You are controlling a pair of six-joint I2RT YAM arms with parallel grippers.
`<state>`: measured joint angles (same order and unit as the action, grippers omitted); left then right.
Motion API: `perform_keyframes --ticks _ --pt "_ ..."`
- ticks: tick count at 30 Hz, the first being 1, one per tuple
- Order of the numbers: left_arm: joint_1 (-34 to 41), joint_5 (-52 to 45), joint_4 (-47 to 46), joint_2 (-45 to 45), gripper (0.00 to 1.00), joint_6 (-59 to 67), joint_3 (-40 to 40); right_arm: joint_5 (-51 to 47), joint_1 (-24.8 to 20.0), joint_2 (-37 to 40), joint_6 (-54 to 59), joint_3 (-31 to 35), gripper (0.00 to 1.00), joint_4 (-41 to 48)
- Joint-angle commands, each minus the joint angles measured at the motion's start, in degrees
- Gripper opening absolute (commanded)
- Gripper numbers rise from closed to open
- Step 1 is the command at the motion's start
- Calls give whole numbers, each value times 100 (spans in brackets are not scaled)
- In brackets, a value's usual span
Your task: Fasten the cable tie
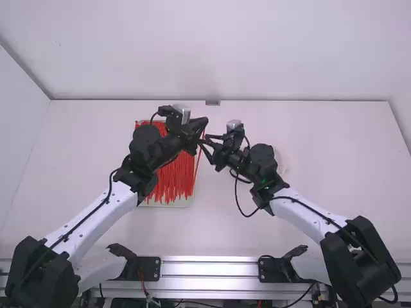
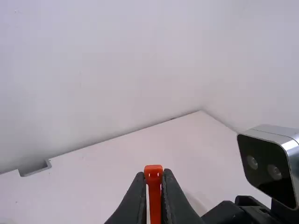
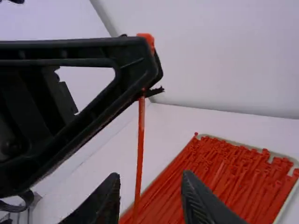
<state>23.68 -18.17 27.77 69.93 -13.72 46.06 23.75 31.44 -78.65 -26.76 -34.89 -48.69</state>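
The left gripper (image 2: 153, 181) is clamping its 2 fingers together on the head end of 1 red cable tie (image 2: 153, 171), and the head is poking out just past the fingertips. The strap (image 3: 139, 149) is hanging down from that grip and passing between the 2 fingers of the right gripper (image 3: 150, 198), which are standing apart and not pinching it. Beneath both grippers, a tray (image 1: 168, 203) on the white table (image 1: 334, 147) is holding a pile of spare red ties (image 3: 229, 172).
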Motion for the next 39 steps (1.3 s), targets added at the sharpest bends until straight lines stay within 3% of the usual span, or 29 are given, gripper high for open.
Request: perform_keyframes --ticks 1,3,7,13,14,17,20,24,31,33,39 --pt "33 -39 35 -114 2 -22 -7 68 2 -4 -2 -201 25 -11" --pt "33 -39 35 -114 2 -20 -7 68 0 -4 0 -201 20 -13" --pt "33 -37 39 -116 2 -94 -7 70 2 -4 -42 -201 0 -31" --pt "33 -44 31 -116 2 -111 -7 166 -28 0 -35 -201 0 -37" --pt "33 -46 28 -116 4 -149 -7 267 -68 0 -28 -201 0 -61" --pt "31 -142 33 -116 31 -155 0 789 -289 0 -48 -201 0 -190" --pt "-98 -885 -160 -116 52 199 170 1394 -605 0 -269 -201 0 -337" --pt "-323 -1285 -640 -116 61 243 525 2197 -1027 0 -407 -212 0 -520" --pt "-852 -3045 -1154 -114 72 699 1172 3587 -1611 0 -452 -448 0 -542" --pt "-922 -3303 -1152 -98 74 748 1237 3783 -1644 0 -448 -507 0 -540" --pt "-1340 -5287 -938 391 76 798 1836 4365 -1683 0 -546 -815 0 -927"
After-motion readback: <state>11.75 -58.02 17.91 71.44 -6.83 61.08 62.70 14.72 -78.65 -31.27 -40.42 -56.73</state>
